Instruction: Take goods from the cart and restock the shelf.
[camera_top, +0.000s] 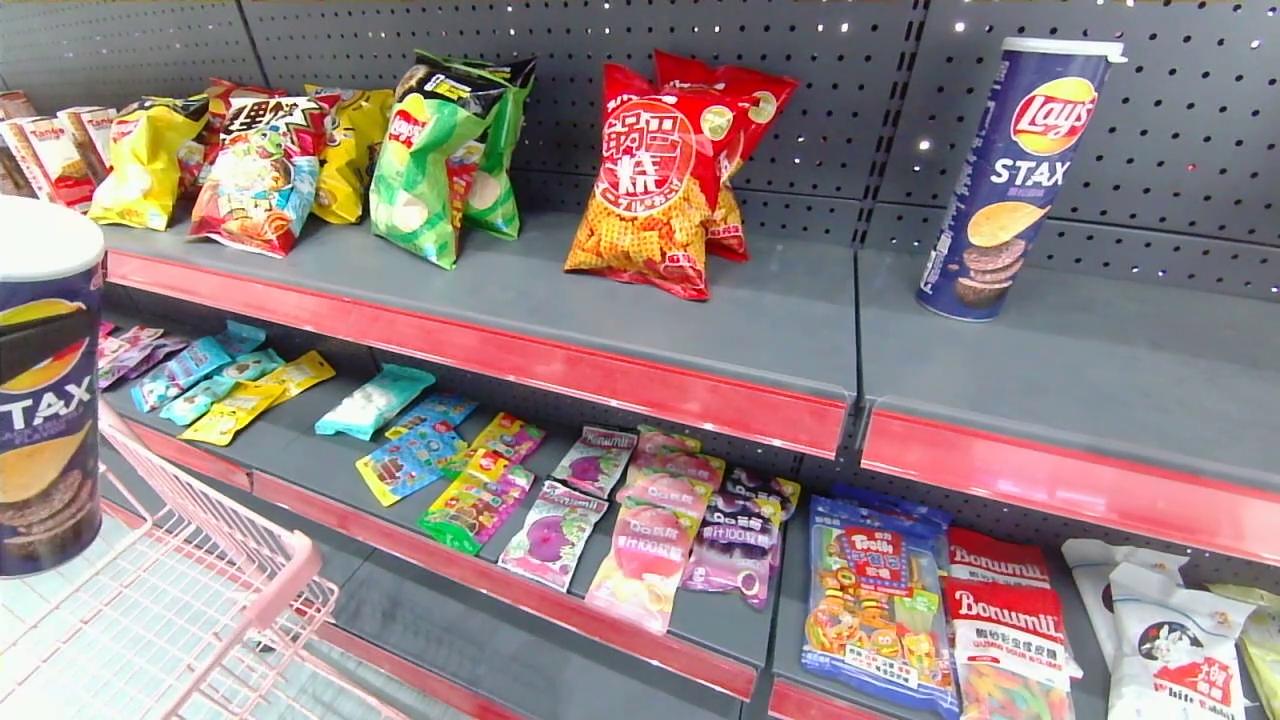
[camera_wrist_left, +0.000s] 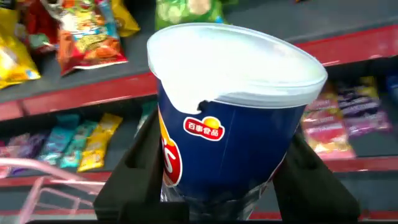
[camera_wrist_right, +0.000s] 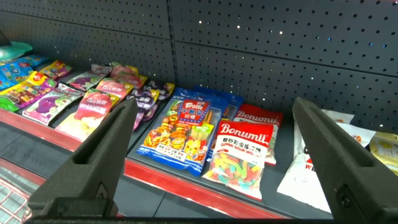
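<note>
left gripper (camera_wrist_left: 224, 186) is clamped on a blue cardboard chip tube with a white plastic lid (camera_wrist_left: 230, 118), its black fingers (camera_wrist_left: 134, 168) pressing on both sides of the body below the lid. in the head view the tube (camera_top: 40, 400) is upright at the far left edge of the frame, with the pink wire cart (camera_top: 285, 570) below it in the lower left corner. right gripper (camera_wrist_right: 211, 168) is spread wide with nothing in it, facing flat candy packs (camera_wrist_right: 186, 130) on a lower shelf.

my read: pick is done, this is the carry leg. a matching blue chip tube (camera_top: 1010, 180) stands upright in the upper right of the head frame on the grey metal top shelf with a red front strip (camera_top: 760, 300), with bare board around it. next move probably: swing the held tube across, clear the red lip, keep it vertical, set it down near its twin without knocking it, then release. it's tall and narrow, so it likely tips easily.
</note>
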